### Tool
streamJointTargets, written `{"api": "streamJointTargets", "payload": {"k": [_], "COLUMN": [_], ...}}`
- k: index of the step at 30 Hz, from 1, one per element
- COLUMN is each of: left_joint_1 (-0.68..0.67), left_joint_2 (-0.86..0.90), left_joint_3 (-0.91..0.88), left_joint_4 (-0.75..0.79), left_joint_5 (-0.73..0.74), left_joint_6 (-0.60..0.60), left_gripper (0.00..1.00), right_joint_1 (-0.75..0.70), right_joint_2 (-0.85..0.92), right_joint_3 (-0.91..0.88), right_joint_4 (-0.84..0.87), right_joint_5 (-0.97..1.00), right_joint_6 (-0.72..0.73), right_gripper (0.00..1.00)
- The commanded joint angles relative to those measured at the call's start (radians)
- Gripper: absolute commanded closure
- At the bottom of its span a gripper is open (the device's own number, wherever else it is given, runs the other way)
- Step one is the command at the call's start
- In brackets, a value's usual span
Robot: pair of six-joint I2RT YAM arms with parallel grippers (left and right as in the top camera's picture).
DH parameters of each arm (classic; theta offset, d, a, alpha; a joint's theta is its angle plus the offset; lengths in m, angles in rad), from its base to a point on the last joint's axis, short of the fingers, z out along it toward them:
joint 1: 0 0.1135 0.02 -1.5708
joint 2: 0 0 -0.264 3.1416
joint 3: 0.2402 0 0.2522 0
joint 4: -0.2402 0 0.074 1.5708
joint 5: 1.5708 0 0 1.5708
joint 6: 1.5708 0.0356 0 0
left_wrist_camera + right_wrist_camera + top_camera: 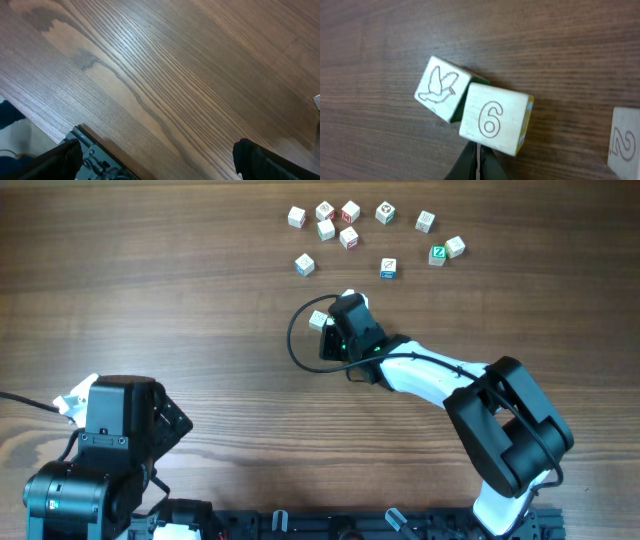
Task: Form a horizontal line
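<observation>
In the right wrist view a whitish cube with a red bird outline and a whitish cube with a red 6 touch at one corner, both skewed. A third cube with a red 2 stands apart at the right edge. My right gripper is shut and empty, its tips against the near side of the 6 cube. Overhead, the right gripper covers most of these cubes; one cube shows at its left. My left gripper is open and empty above bare wood.
Several loose letter cubes lie scattered at the back, among them one at the left, one with a blue mark and a green one. The left arm rests at the front left by the table's edge.
</observation>
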Motion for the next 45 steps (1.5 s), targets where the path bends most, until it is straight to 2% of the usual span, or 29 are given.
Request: {"api": "streamJointTargets", "payload": {"k": [1, 7, 12, 14, 17, 19, 21, 23, 25, 28, 31, 32, 35, 38, 45], "left_joint_1": [0.006, 0.006, 0.006, 0.006, 0.006, 0.006, 0.006, 0.006, 0.006, 0.006, 0.006, 0.006, 0.006, 0.006, 0.006], "left_joint_2": [-0.002, -0.002, -0.002, -0.002, -0.002, -0.002, -0.002, -0.002, -0.002, -0.002, -0.002, -0.002, -0.002, -0.002, -0.002], "left_joint_3": [-0.001, -0.001, -0.002, -0.001, -0.001, -0.001, -0.002, -0.001, -0.001, -0.001, -0.001, -0.001, -0.001, -0.001, -0.002], "left_joint_4": [-0.001, -0.001, -0.001, -0.001, -0.001, -0.001, -0.001, -0.001, -0.001, -0.001, -0.001, -0.001, -0.001, -0.001, -0.001], "left_joint_5": [-0.005, -0.005, -0.005, -0.005, -0.005, -0.005, -0.005, -0.005, -0.005, -0.005, -0.005, -0.005, -0.005, -0.005, -0.005], "left_joint_6": [-0.017, -0.017, -0.017, -0.017, -0.017, -0.017, -0.017, -0.017, -0.017, -0.017, -0.017, -0.017, -0.017, -0.017, -0.017], "left_gripper": [0.00, 0.00, 0.00, 0.00, 0.00, 0.00, 0.00, 0.00, 0.00, 0.00, 0.00, 0.00, 0.00, 0.00, 0.00], "right_joint_1": [0.002, 0.002, 0.003, 0.004, 0.004, 0.004, 0.004, 0.003, -0.013, -0.038, -0.093, -0.113, -0.128, -0.128, -0.128], "right_joint_2": [0.025, 0.025, -0.021, -0.104, -0.209, -0.219, -0.215, -0.206, -0.180, -0.106, 0.010, 0.023, 0.023, 0.023, 0.023], "right_joint_3": [0.002, 0.002, 0.005, 0.005, 0.005, 0.005, 0.002, 0.000, -0.019, -0.038, -0.038, -0.038, -0.038, -0.037, -0.037], "right_joint_4": [0.035, 0.039, -0.008, -0.124, -0.326, -0.387, -0.409, -0.410, -0.391, -0.327, -0.229, -0.186, -0.156, -0.095, -0.092], "right_joint_5": [0.032, 0.027, -0.146, -0.053, 0.192, 0.325, 0.375, 0.445, 0.547, 0.547, 0.455, 0.380, 0.327, 0.196, 0.175], "right_joint_6": [-0.014, -0.014, -0.040, -0.017, 0.114, 0.164, 0.178, 0.188, 0.277, 0.278, 0.250, 0.179, 0.134, 0.012, -0.014], "right_gripper": [0.95, 0.95, 0.95, 0.95, 0.95, 0.95, 0.95, 0.95, 0.95, 0.95, 0.95, 0.95, 0.95, 0.95, 0.95]}}
